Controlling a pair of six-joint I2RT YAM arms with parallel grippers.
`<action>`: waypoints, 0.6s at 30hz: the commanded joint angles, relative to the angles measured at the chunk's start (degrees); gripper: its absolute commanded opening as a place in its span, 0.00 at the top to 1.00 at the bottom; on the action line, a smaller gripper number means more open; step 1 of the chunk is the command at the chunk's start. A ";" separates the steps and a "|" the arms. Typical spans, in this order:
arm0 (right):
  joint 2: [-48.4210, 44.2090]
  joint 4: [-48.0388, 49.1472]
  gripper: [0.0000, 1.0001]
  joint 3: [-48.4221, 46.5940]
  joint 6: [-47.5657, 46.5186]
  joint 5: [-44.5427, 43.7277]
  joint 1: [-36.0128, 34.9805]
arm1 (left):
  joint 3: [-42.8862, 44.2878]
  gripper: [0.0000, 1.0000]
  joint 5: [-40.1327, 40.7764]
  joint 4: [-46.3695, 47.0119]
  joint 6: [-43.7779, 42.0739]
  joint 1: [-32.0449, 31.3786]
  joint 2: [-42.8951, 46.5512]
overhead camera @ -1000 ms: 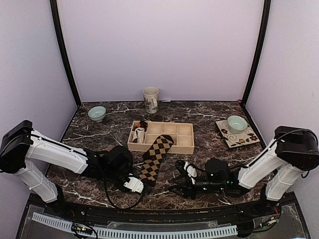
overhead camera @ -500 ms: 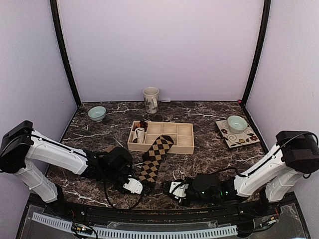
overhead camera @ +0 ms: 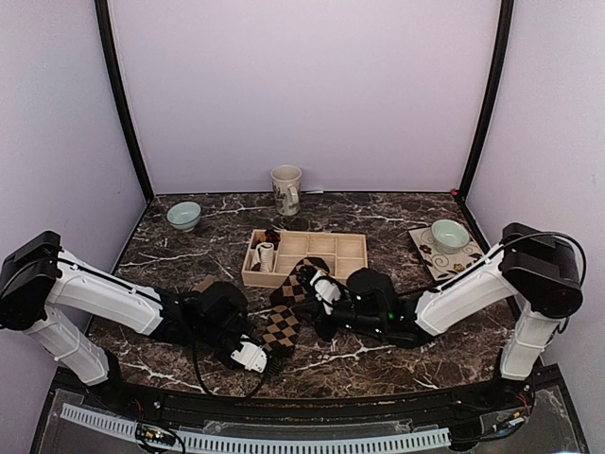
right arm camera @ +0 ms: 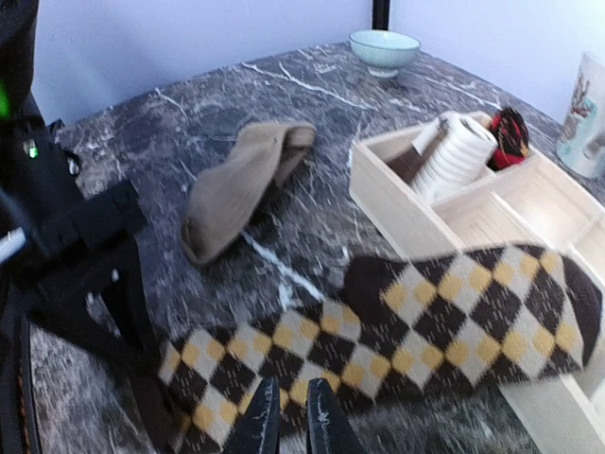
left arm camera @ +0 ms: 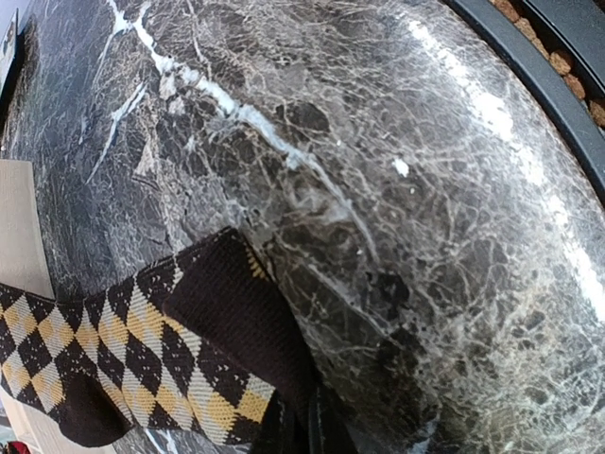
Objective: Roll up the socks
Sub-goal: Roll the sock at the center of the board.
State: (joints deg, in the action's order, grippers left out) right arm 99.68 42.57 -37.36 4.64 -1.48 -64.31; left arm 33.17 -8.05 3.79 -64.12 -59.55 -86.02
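Right wrist view: the argyle sock (right arm camera: 416, 322) drapes from the tray (right arm camera: 392, 203) wall onto the table (right arm camera: 170, 123), with the tan sock (right arm camera: 236, 184) nearby. The right claw (right arm camera: 288, 427) is nearly closed over it, grip unclear. The left claw (left arm camera: 302, 435) pinches its cuff.

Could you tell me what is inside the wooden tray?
In the tray, a white rolled sock and a dark red bundle sit at the left; the checked sock drapes over the front, hiding what lies beneath.

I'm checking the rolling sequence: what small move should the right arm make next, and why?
Probably pinch the argyle sock mid-length with the right gripper and draw it off the wooden tray: its far end lies over the tray's edge, and the left gripper pins the near end.
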 commanded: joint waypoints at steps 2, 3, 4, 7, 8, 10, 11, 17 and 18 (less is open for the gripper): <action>6.66 -4.79 0.94 -9.06 3.35 11.78 1.34 | -0.41 1.00 -0.63 -5.42 0.31 -0.56 1.51; 7.88 -4.15 0.95 -9.42 4.39 13.22 1.75 | -0.27 1.00 -0.64 -5.68 0.58 -0.63 1.59; 9.22 -3.78 0.97 -9.88 5.69 14.78 2.31 | -0.21 1.00 -0.62 -5.73 0.65 -0.65 1.76; 12.44 -2.48 1.00 -10.96 10.09 19.47 4.15 | -0.26 1.00 -0.41 -5.60 0.26 -0.66 1.99; 13.38 -2.92 1.00 -11.27 10.24 19.88 4.45 | -0.29 1.00 -0.40 -5.57 -0.04 -0.72 1.99; 15.95 -6.73 1.00 -13.43 9.65 19.14 4.70 | -0.17 1.00 -0.27 -5.50 -0.37 -0.87 2.00; 16.72 -8.94 1.00 -14.65 9.60 18.10 4.80 | -0.06 1.00 -0.23 -5.74 -0.62 -1.10 2.05; 21.23 -16.75 1.00 -20.05 10.19 9.92 5.78 | -0.25 1.00 -0.22 -7.40 -2.31 -2.74 2.13; 21.35 -17.14 1.00 -20.25 10.43 8.89 5.98 | -0.33 1.00 -0.35 -7.55 -2.47 -2.98 2.11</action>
State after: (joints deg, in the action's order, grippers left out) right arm 119.07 31.62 -56.12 13.63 13.32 -59.13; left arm 33.17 -7.42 1.21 -65.19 -61.28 -84.97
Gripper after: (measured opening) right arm 0.003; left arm 0.057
